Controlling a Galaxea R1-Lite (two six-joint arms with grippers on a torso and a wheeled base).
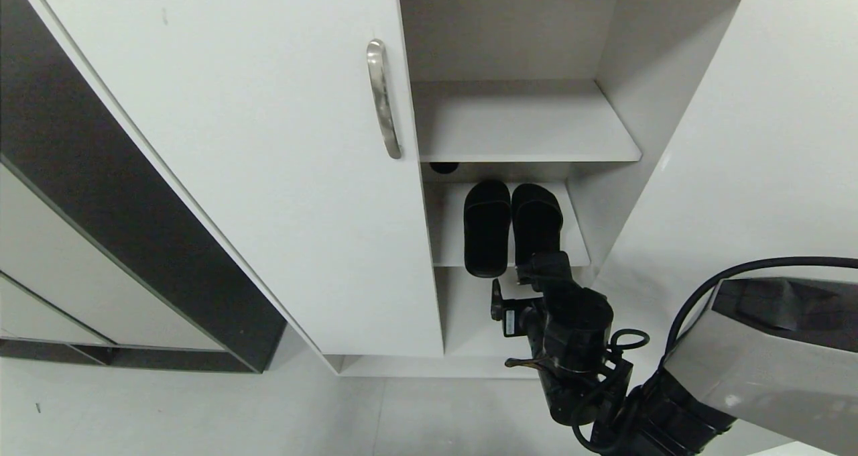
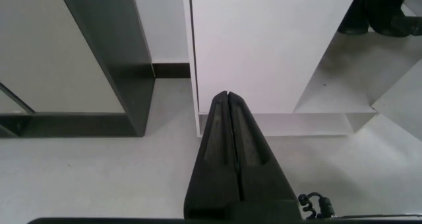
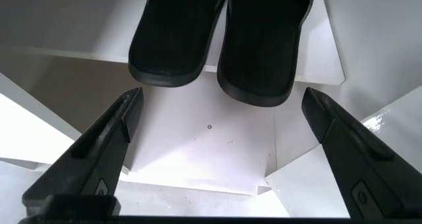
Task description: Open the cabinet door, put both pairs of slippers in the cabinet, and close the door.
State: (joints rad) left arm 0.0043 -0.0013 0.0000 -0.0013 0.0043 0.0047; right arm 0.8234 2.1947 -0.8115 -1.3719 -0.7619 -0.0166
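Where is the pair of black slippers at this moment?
In the head view, the black slippers lie side by side on the cabinet's middle shelf, right of the closed door.

We log: black right arm (image 1: 575, 332), rounded joints, curved black cables (image 1: 771, 263); grey casing (image 1: 757, 369) at 4 o'clock; black left gripper (image 2: 227, 95).
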